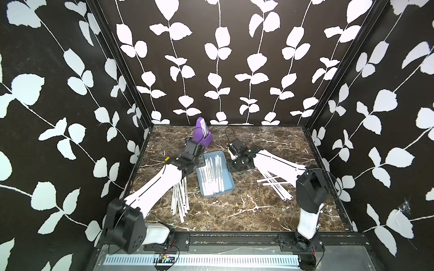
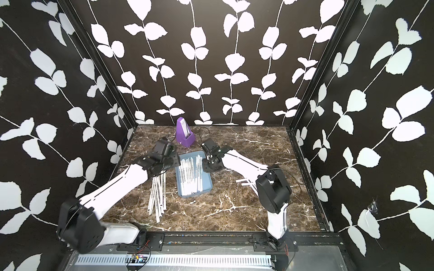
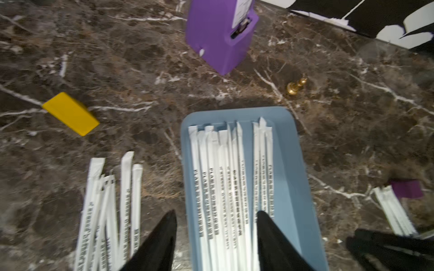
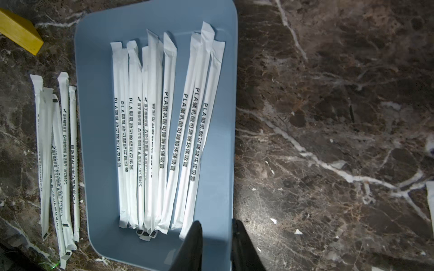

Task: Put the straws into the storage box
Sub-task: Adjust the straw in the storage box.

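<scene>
The storage box [image 1: 226,174] [image 2: 207,181] is a light blue tray at mid-table. Several white wrapped straws [image 1: 212,173] [image 4: 164,129] lie lengthwise in it. A loose pile of straws [image 1: 180,199] [image 3: 105,206] lies on the table to its left. Another pile [image 1: 274,183] lies to its right, partly under the right arm. My left gripper [image 3: 216,212] hangs open over the box's left side, and it holds nothing. My right gripper [image 4: 217,223] hovers part open above the box's right wall [image 4: 231,164].
A purple metronome [image 1: 203,133] [image 3: 218,35] stands just behind the box. A yellow block [image 3: 70,113] [image 4: 18,30] lies at the box's far left corner. A small brass piece [image 3: 296,86] and a purple scrap [image 3: 407,188] lie on the marble. Black patterned walls enclose three sides.
</scene>
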